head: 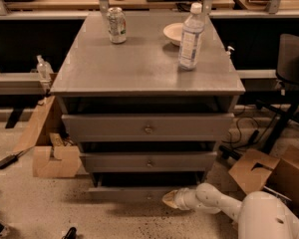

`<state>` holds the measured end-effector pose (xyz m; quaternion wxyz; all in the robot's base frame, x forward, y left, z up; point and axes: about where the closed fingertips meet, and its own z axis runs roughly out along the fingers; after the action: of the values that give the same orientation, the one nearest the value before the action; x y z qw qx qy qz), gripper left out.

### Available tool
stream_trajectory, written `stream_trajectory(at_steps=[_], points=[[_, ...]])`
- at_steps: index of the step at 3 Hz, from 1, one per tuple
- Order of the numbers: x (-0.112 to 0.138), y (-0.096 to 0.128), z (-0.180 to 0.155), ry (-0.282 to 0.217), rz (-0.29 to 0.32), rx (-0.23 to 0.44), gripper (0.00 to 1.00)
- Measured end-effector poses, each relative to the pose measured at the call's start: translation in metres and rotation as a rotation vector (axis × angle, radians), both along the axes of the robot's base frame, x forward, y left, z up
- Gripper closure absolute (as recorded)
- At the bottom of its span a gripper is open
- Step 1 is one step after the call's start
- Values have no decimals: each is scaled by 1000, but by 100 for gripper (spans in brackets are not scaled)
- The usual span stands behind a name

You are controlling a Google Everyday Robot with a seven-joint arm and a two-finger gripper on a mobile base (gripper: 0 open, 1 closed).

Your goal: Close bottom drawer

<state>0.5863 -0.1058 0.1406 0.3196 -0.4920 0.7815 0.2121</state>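
Arm (224, 205) enters from the lower right corner, white, lying low over the speckled floor (40, 208). Gripper (170, 199) sits at floor level, pointing left, its tip at the right part of the bottom drawer (124, 193) front; it looks to be touching the panel or just beside it, and I cannot tell which. I also cannot tell whether the gripper is spread or pressed together (it reads as a single pale cone from here). The bottom drawer is the lowest of three in the grey cabinet, not fully shut: its flat front stands out, with a dark gap above it. Above it is the middle drawer (114, 162), wider, then the top drawer (104, 127), widest, each with one small knob at centre and a dark gap over the front. A cardboard box (55, 161) stands on the floor just left of the cabinet; more cardboard (269, 176) lies to the right, near the arm. On the cabinet top (139, 63): a water bottle (191, 38) upright at the right, nearer the front, a pale bowl (173, 33) just beside and behind it, a can (116, 25) upright at the left rear, well apart from both. A dark chair (291, 59) is off to the right. A wooden bench (55, 1) runs across behind.
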Motion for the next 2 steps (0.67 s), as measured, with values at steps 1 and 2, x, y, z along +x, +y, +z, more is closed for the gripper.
stream_trajectory(at_steps=[1, 2], points=[[-2, 0, 0, 0, 0, 0, 100], [32, -13, 4, -24, -21, -20, 100]])
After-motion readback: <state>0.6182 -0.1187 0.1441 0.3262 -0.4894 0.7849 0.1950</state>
